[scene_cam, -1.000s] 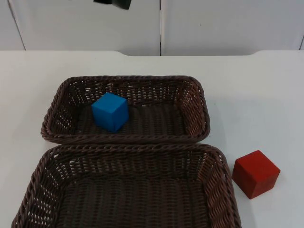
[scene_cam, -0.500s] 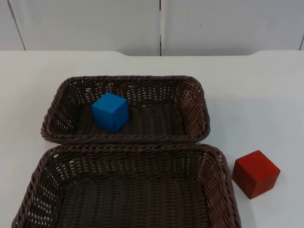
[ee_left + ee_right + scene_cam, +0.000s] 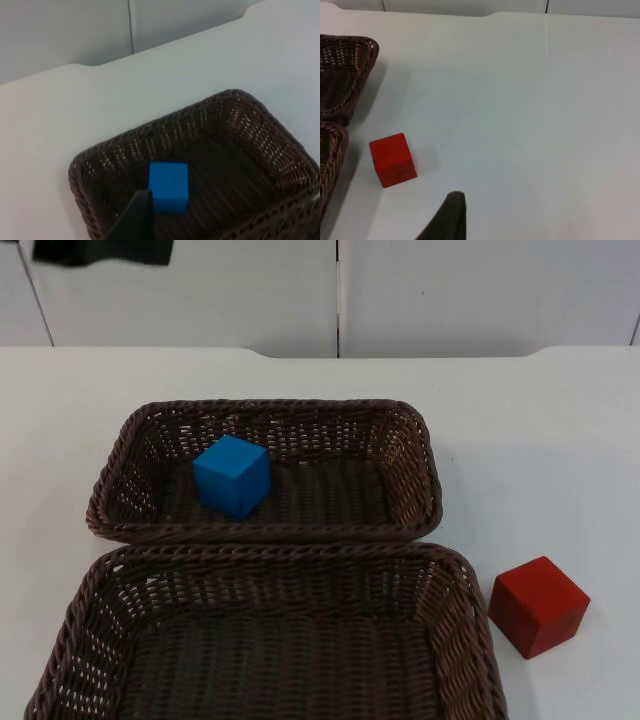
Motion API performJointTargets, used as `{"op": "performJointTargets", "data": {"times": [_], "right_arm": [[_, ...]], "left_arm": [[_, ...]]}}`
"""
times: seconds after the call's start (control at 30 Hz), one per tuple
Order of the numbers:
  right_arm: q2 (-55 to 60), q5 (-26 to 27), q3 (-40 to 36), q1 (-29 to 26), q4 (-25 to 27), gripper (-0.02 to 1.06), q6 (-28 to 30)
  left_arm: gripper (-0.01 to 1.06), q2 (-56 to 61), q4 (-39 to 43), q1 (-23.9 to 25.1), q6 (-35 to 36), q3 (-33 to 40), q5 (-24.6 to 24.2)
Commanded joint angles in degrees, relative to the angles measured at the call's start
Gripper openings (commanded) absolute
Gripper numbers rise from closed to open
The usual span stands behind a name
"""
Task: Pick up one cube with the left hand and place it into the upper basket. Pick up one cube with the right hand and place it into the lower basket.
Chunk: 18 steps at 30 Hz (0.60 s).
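Note:
A blue cube [image 3: 232, 475] [image 3: 169, 186] lies in the left half of the upper brown wicker basket [image 3: 410, 455] [image 3: 240, 107]. The lower wicker basket [image 3: 270, 558] holds nothing. On the white table to its right sits a red cube [image 3: 538, 605] [image 3: 393, 160], just clear of the basket's corner. My left gripper [image 3: 134, 220] hangs high above the upper basket, apart from the blue cube; a black part of the left arm [image 3: 100, 250] shows at the far left by the wall. My right gripper [image 3: 447, 217] waits above the table, to the right of the red cube and apart from it.
The two baskets stand close together, rim to rim. The grey partition wall [image 3: 450, 290] closes the table's far edge. White table top [image 3: 540, 440] extends to the right of the baskets and behind them.
The black part of the left arm at the picture's upper edge has shifted to the left. Cubes and baskets have not moved.

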<state>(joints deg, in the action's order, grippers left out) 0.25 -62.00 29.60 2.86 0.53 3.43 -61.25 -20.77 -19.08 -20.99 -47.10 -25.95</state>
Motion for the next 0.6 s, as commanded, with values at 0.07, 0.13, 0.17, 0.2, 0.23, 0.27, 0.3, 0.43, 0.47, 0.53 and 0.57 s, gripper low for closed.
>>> {"op": "performJointTargets", "data": {"times": [0.07,0.13,0.17,0.2,0.23,0.27,0.3,0.43,0.47,0.53,0.57], "right_arm": [[-0.3,0.2,0.0,-0.3,-0.2,1.05,0.3],[-0.3,0.2,0.0,-0.3,-0.2,1.05,0.3],[-0.3,0.2,0.0,-0.3,-0.2,1.05,0.3],[-0.3,0.2,0.0,-0.3,-0.2,1.05,0.3],[-0.3,0.2,0.0,-0.3,-0.2,1.05,0.3],[-0.3,0.2,0.0,-0.3,-0.2,1.05,0.3],[-0.3,0.2,0.0,-0.3,-0.2,1.05,0.3],[-0.3,0.2,0.0,-0.3,-0.2,1.05,0.3],[-0.3,0.2,0.0,-0.3,-0.2,1.05,0.3],[-0.3,0.2,0.0,-0.3,-0.2,1.05,0.3],[-0.3,0.2,0.0,-0.3,-0.2,1.05,0.3]], "left_arm": [[1.05,3.2,0.0,-0.1,0.8,2.9,1.0],[1.05,5.5,0.0,-0.1,1.0,4.8,0.8],[1.05,7.1,0.0,-0.1,1.4,5.9,0.8],[1.05,7.6,0.0,-0.1,1.7,6.3,0.8],[1.05,7.6,0.0,-0.1,1.7,6.3,0.8],[1.05,9.4,0.0,-0.1,2.0,7.5,0.8],[1.05,10.3,0.0,-0.1,2.0,8.0,0.7],[1.05,13.6,0.1,-0.1,2.1,8.7,-1.4],[1.05,14.6,0.1,-0.1,2.3,8.7,-2.3],[1.05,16.4,0.4,-0.1,2.3,8.7,-3.8],[1.05,16.4,0.4,-0.1,2.3,8.7,-3.8]]}}
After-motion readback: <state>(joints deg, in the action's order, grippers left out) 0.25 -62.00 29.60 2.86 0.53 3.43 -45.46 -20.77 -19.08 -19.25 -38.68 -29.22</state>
